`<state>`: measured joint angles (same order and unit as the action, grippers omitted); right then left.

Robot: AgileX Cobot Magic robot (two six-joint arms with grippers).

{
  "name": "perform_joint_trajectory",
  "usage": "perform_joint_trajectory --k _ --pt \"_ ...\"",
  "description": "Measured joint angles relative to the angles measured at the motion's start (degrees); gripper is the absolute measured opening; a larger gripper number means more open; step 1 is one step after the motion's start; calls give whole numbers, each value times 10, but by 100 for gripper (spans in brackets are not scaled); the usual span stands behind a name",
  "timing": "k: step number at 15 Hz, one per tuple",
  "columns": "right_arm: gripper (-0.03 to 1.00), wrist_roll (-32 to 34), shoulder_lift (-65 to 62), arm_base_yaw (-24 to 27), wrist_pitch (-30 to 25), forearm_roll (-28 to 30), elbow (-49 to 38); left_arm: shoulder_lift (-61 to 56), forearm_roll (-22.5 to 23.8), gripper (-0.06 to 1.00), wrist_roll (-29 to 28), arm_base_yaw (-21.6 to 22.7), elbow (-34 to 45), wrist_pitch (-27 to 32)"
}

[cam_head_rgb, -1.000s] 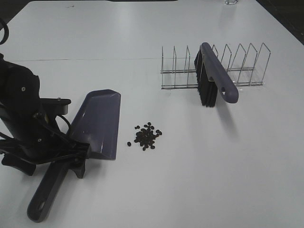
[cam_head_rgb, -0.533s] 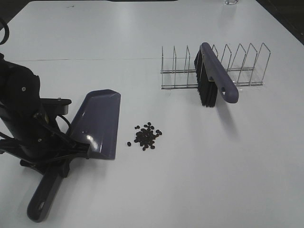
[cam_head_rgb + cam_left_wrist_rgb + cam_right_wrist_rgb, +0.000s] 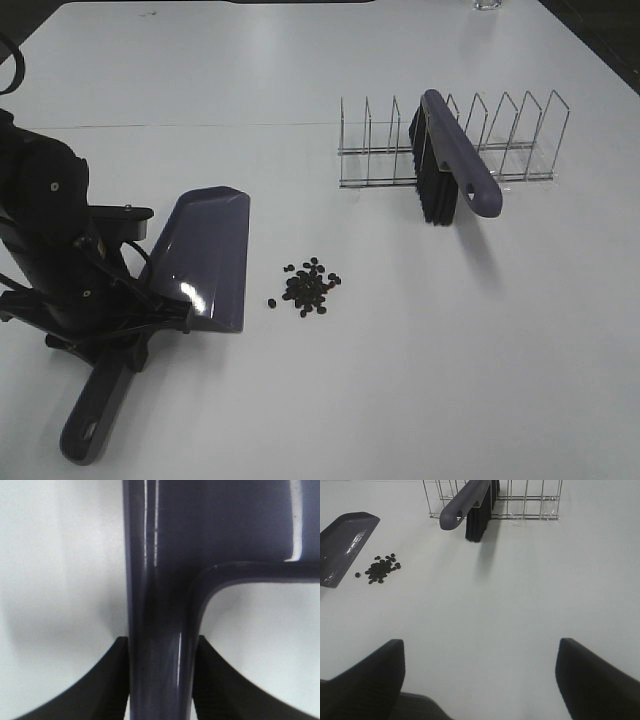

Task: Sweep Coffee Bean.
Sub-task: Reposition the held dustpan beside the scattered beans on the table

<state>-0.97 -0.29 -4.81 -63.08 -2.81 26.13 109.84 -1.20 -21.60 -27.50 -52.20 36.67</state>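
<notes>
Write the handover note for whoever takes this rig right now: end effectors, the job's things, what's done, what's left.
Left end effector: shut on the dustpan handle.
Right end effector: open, empty, above bare table.
Coffee beans: one small pile on the table, just right of the dustpan in the high view and not touching it. None in the scoop.
Brush: standing in the wire rack, untouched.
Done: dustpan gripped.
Left: fetch the brush and sweep the beans into the dustpan.
</notes>
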Motion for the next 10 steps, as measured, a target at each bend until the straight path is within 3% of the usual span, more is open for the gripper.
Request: perform_joint_trajectory --k 10 --pt "73 0 0 0 0 0 0 0 7 33 31 0 -1 9"
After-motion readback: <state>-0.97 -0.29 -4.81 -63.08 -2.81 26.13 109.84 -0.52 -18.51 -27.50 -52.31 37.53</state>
